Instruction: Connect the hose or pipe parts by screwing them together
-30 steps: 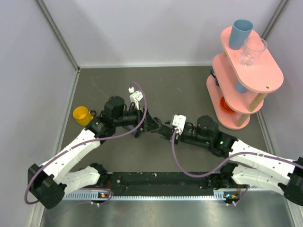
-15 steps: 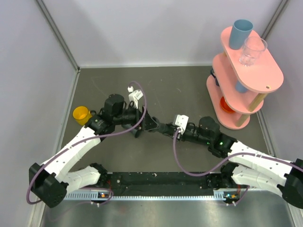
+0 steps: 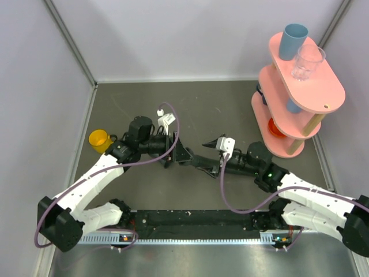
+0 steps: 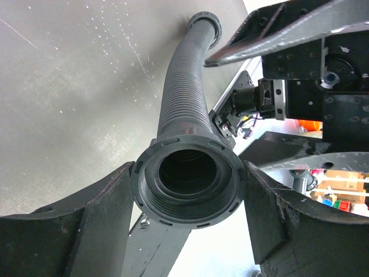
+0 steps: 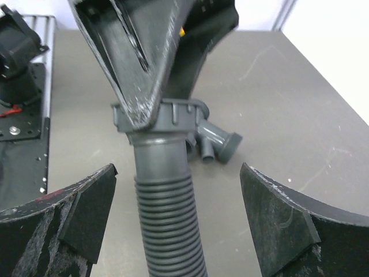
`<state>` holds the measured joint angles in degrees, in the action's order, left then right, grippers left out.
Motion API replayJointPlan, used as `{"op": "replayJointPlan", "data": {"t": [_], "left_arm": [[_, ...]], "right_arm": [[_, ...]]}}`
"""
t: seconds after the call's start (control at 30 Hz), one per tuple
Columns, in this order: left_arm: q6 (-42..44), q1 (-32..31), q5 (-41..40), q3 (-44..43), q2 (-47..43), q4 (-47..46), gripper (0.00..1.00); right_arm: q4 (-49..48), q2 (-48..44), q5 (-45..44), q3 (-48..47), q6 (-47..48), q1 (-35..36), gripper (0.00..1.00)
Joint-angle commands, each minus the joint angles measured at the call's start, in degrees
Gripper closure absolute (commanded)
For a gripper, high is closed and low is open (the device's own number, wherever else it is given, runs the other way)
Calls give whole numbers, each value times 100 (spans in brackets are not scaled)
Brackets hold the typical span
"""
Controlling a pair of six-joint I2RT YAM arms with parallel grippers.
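The ribbed hose [image 4: 183, 98] runs between my two arms. My left gripper [image 4: 187, 173] is shut on its threaded collar [image 4: 185, 187], whose mouth faces the left wrist camera with nothing in it. The far collar [image 4: 204, 23] hangs above the table. My right gripper [image 5: 177, 173] stands open astride the hose [image 5: 170, 219], both fingers clear of it. Beyond the held collar [image 5: 167, 115], the grey branch fitting [image 5: 216, 141] lies on the table. From above, the left gripper [image 3: 180, 153] and right gripper [image 3: 206, 156] almost meet over the hose [image 3: 199, 163].
A yellow cup [image 3: 99, 139] sits left of the left arm. At the back right stands a pink tiered stand [image 3: 300, 98] carrying a blue cup [image 3: 293, 40] and a clear glass [image 3: 307, 62]. A black rail [image 3: 190, 219] runs along the near edge.
My right gripper has opened off the hose and its wrist has rolled and lifted a little. The left gripper keeps its hold on the collar in the same place.
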<state>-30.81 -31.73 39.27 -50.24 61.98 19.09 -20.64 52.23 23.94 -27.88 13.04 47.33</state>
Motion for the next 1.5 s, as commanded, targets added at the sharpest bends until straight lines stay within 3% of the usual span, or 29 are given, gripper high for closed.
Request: {"op": "replayJointPlan", "data": {"t": [0.0,0.5,0.6,0.73,0.8,0.87,0.93,1.1,1.2,1.3,1.33,1.4,1.47], "left_arm": [[-145,17,195,75,-159,-520,100],[-426,17,204,374,-388,-1021,100],[-452,17,230,392,-406,-1083,100],[-496,17,196,392,-441,-1118,100],[-523,17,178,418,-449,-1197,100],[-584,17,178,445,-458,-1276,100],[-628,17,195,462,-458,-1338,100],[-637,17,196,454,-450,-1347,100],[-646,17,195,454,-441,-1382,100],[-698,17,204,488,-423,-1452,100],[-699,17,117,497,-423,-1452,89],[-646,17,-6,480,-432,-1347,58],[-558,17,-120,384,-449,-1146,38]], "right_arm": [[-897,164,768,-358,-433,-31,13],[-1293,1035,866,-763,-601,241,14],[-1337,1105,840,-772,-671,250,19],[-1389,1132,770,-772,-724,250,36],[-1407,1158,743,-754,-750,250,40],[-1425,1176,752,-754,-803,250,38],[-1390,1202,743,-772,-820,250,29],[-1346,1202,717,-780,-811,250,29],[-1285,1237,717,-833,-812,250,38],[-1406,1202,594,-798,-829,250,64],[-1442,1167,559,-746,-829,250,67],[-1364,1123,332,-745,-803,250,74],[-1162,1062,164,-798,-759,242,76]]}}
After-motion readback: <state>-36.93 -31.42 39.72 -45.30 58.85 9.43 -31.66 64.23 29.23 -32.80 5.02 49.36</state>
